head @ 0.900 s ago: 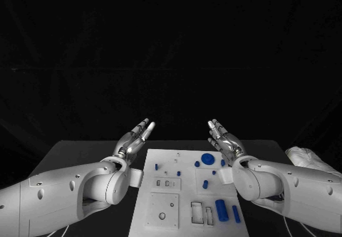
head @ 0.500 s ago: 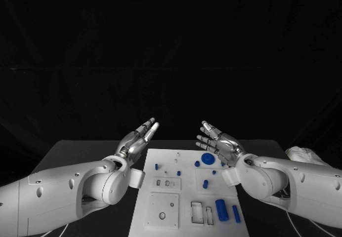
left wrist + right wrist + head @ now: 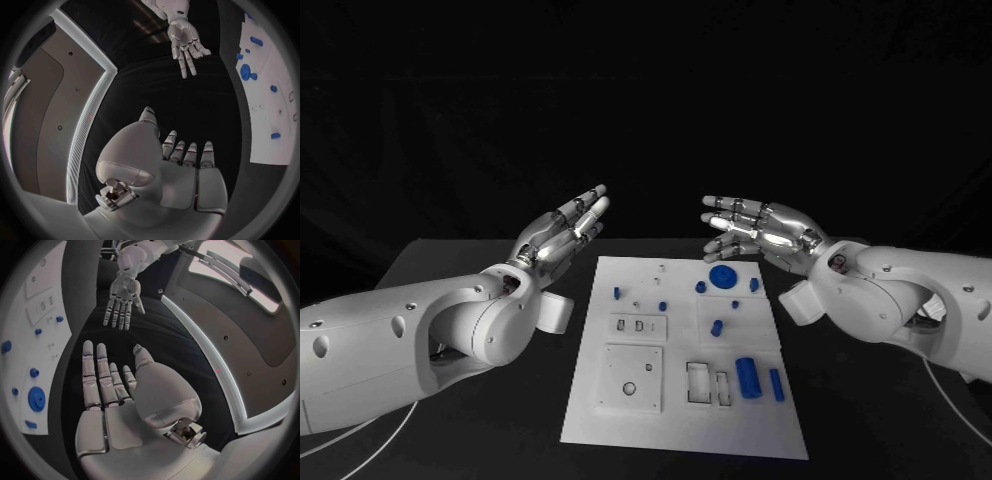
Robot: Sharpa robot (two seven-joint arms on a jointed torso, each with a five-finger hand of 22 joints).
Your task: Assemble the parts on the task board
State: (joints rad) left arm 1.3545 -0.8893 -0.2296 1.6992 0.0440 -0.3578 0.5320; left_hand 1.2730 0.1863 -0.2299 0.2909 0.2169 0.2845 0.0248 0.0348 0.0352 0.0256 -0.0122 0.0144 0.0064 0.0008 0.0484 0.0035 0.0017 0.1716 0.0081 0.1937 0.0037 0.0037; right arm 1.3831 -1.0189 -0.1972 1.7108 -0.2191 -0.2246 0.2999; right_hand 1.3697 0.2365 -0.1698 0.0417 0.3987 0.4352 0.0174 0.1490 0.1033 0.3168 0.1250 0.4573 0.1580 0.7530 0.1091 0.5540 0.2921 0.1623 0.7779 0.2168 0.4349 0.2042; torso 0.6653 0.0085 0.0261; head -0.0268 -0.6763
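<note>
Long white rectangular task board (image 3: 678, 400) at table centre, carrying small blue plastic parts (image 3: 749, 379), the round blue disc (image 3: 723, 276) toward its 12 o'clock end. Silver left hand (image 3: 564, 232) raised at 10 o'clock, silver right hand (image 3: 764, 230) at 2 o'clock. Both empty, fingers extended and spread.

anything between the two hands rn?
Head view: left hand and right hand are raised, both holding nothing. Between them is only empty air; below is the far end of the task board, bearing small blue parts including a round disc.
</note>
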